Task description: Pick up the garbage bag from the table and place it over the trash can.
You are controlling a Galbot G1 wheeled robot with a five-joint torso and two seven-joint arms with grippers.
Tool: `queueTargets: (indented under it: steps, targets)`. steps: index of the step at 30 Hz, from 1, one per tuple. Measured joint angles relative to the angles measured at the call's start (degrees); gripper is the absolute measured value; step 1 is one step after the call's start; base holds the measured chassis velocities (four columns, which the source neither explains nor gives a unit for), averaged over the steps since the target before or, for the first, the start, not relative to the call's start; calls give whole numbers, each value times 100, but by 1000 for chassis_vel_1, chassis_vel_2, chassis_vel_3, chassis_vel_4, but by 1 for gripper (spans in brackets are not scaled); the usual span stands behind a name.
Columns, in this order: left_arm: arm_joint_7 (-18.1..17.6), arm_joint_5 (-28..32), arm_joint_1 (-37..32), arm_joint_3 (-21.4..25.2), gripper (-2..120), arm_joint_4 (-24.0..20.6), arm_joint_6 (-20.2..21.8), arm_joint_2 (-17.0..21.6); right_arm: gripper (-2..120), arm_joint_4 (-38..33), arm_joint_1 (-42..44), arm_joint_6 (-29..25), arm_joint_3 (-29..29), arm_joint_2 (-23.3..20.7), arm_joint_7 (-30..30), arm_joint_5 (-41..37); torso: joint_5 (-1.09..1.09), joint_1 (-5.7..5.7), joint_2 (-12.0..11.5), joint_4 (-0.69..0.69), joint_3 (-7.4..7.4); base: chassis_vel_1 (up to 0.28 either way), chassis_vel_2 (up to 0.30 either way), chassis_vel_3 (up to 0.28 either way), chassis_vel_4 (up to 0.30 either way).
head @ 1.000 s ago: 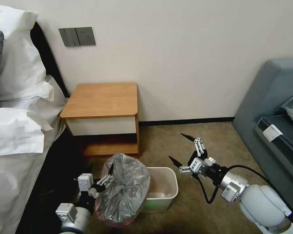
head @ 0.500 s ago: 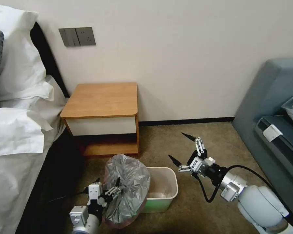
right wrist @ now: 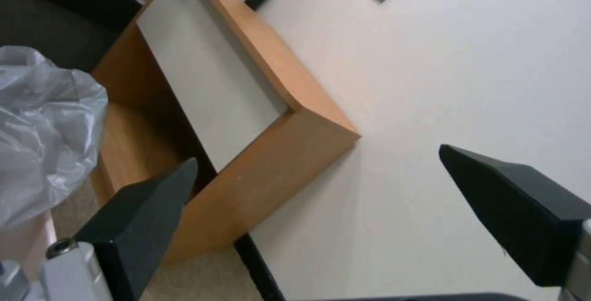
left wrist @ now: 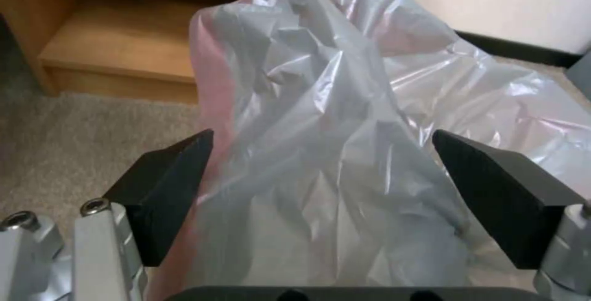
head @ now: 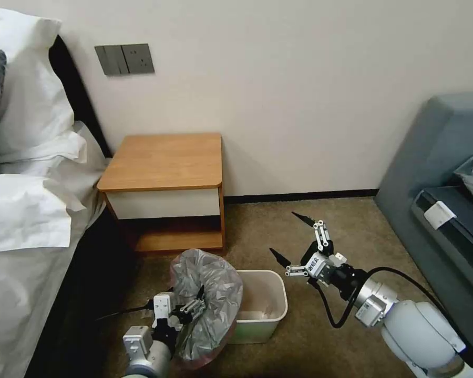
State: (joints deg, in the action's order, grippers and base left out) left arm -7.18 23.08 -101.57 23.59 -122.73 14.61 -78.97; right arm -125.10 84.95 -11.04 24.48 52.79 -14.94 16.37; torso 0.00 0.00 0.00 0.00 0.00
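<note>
Two pincers show low in the head view. Nearest, at about 7 o'clock, the left pincer reaches up from the bottom edge, its arm rising nearly straight; its dark fingers stand wide apart with the garbage bag between them. In the left wrist view one finger lies against the bag's pinkish edge and the other stands just clear, so nothing is clamped. The bag is a crinkled silvery-grey bulge draped over the near-left end of the trash can; the can's right and far rim remain bare, the cream interior open. A pink band of the bag hangs low at the frame's bottom edge.

At 4 o'clock the right arm comes in from the lower right corner, elbow bent, a black cable looping under the wrist. The right pincer hovers over the carpet just right of the can, fingers spread wide and holding nothing. A small label with dark characters sits on its body, too small to read.

Open carpet lies between the can and the grey sofa at 3 o'clock. Farther off, at 11 o'clock, the tabletop stands against the wall, the bed touching its left side. Grey switch plates are mounted above.
</note>
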Motion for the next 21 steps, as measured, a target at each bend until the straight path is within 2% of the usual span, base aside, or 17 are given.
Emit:
queueTargets:
  steps: [3, 5, 11, 16, 19, 21]
  targets:
    - [-21, 471, 17, -51, 91, -100, 10, -56, 100, 0, 5, 1, 15, 30, 2, 3, 0, 0, 0, 0, 0, 0, 0, 0, 0]
    - [-22, 549, 23, -58, 90, -102, 5, -82, 100, 0, 8, 1, 16, 43, 3, 5, 0, 0, 0, 0, 0, 0, 0, 0, 0]
    - [-81, 547, 10, -64, 86, -102, -30, -137, 100, -4, 8, -1, 6, 67, 4, 11, 0, 0, 0, 0, 0, 0, 0, 0, 0]
    - [-316, 484, -24, 59, 85, -158, 27, -132, 100, -4, 28, -11, 9, 66, 4, 15, 0, 0, 0, 0, 0, 0, 0, 0, 0]
    - [-387, 491, 3, 94, 80, -156, 94, -130, 100, -1, 35, -15, 10, 65, 4, 16, 0, 0, 0, 0, 0, 0, 0, 0, 0]
    - [-405, 613, 53, 123, 71, -116, 301, -117, 100, 1, 40, -16, 10, 68, 3, 18, 0, 0, 0, 0, 0, 0, 0, 0, 0]
